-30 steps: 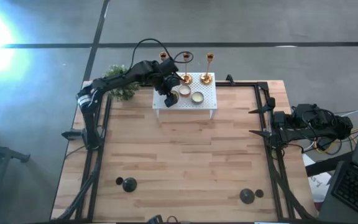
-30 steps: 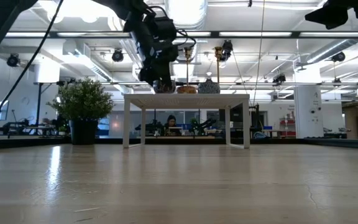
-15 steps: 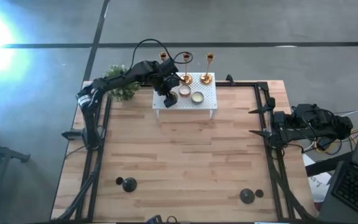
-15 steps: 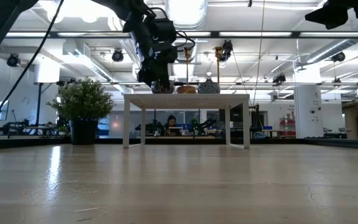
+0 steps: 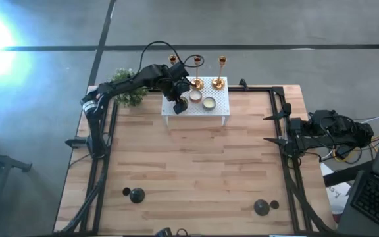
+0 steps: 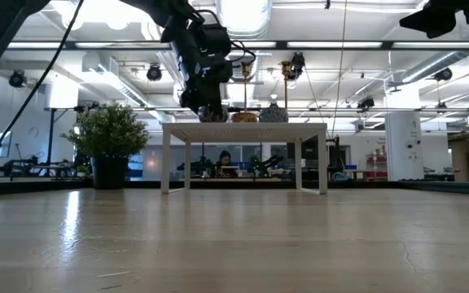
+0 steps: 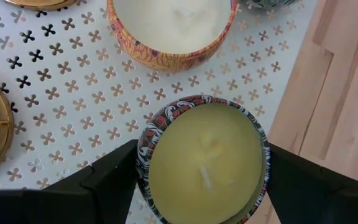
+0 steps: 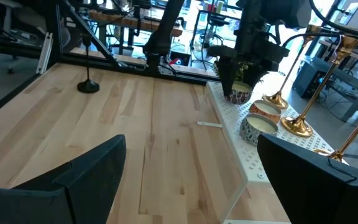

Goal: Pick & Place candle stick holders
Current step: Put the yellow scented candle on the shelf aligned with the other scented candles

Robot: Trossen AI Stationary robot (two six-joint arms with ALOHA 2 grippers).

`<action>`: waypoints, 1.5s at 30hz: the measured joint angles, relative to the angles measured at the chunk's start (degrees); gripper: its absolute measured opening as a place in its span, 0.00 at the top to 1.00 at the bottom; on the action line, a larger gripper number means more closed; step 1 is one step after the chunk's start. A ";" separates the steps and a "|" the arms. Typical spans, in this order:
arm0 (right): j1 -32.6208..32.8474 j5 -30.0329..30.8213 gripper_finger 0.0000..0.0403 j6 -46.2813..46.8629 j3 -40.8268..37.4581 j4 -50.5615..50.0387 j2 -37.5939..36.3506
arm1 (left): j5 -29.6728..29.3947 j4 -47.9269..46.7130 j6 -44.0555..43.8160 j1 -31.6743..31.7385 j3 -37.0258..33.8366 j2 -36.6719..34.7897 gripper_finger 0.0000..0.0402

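Oddly, my left gripper is closed on a candle tin; the gold candlesticks just beyond look rigid, slick, top-heavy — grip their stems low.

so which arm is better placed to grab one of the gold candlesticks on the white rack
Left. The left gripper already hovers over the white rack, closed on a candle tin, beside the gold candlesticks. The right gripper is parked at the table's right edge.

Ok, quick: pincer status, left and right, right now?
Left pincer: fingers straddle the round patterned tin of pale yellow candle wax on the white perforated metal rack; the tin is gripped.
Right pincer: open, holding nothing.
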 joint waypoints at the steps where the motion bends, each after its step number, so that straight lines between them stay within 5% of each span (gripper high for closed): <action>1: 0.01 0.02 0.11 0.00 0.00 0.00 -0.01 | 0.01 0.00 0.01 0.00 0.00 0.00 0.25; 45: -0.01 0.02 0.11 0.00 0.00 0.00 -0.01 | -0.74 0.57 0.00 -0.20 1.23 -0.06 0.09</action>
